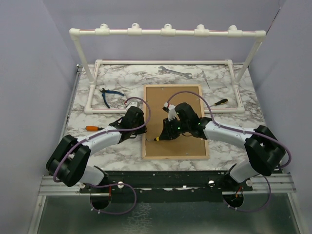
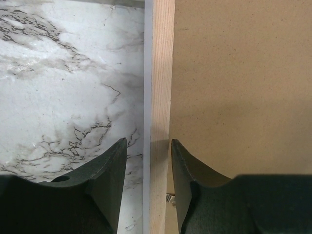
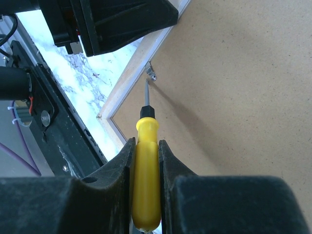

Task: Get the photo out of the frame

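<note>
The frame (image 1: 180, 95) lies face down on the marble table, brown fibreboard back (image 2: 243, 87) up inside a light wood rim (image 2: 161, 73). The photo is hidden under it. My left gripper (image 1: 141, 129) (image 2: 148, 141) straddles the frame's left rim, open; a strip of marble and white border shows between its left finger and the wood. My right gripper (image 1: 168, 134) (image 3: 145, 142) is shut on a yellow-handled screwdriver (image 3: 146, 180). The screwdriver's tip rests at a small metal tab (image 3: 152, 74) by the left rim, close to the left gripper's fingers.
A white pipe rack (image 1: 165, 31) spans the back of the table. Behind the frame lies a wrench (image 1: 174, 71); blue-handled pliers (image 1: 109, 94) lie left of it and a black-and-yellow screwdriver (image 1: 218, 102) right of it. An orange-handled tool (image 1: 93, 128) lies behind the left arm.
</note>
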`<state>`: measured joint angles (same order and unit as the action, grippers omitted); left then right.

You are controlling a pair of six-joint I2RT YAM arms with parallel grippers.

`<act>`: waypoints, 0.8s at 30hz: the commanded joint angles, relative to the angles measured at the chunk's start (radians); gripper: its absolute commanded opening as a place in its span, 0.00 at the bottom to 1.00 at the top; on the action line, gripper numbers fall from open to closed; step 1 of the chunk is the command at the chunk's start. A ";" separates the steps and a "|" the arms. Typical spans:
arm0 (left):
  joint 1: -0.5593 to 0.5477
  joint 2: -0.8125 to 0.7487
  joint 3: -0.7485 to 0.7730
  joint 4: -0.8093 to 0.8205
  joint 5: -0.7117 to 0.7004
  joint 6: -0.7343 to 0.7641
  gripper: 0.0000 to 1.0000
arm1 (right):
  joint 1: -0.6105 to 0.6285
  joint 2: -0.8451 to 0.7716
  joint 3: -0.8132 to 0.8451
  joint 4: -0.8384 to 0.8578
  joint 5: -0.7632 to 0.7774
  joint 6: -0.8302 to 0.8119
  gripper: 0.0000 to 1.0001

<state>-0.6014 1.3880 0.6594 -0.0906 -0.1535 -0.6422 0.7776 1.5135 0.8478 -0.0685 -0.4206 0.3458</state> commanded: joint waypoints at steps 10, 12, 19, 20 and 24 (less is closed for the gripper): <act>0.006 0.013 -0.015 0.035 0.040 0.007 0.37 | -0.001 0.050 -0.001 0.031 -0.044 -0.004 0.01; 0.006 0.013 -0.015 0.036 0.040 0.007 0.36 | -0.001 0.050 0.000 0.031 -0.038 -0.005 0.01; 0.006 0.041 -0.018 0.037 0.032 0.012 0.32 | -0.001 0.049 0.001 0.023 0.017 0.003 0.01; 0.006 0.044 -0.019 0.037 0.034 0.011 0.32 | -0.001 0.047 0.001 0.021 0.032 0.006 0.01; 0.006 0.048 -0.021 0.038 0.032 0.014 0.30 | -0.001 0.036 -0.003 0.017 0.104 0.028 0.01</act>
<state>-0.6014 1.4223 0.6575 -0.0544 -0.1341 -0.6422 0.7769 1.5433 0.8478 -0.0311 -0.4335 0.3584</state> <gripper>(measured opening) 0.317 0.198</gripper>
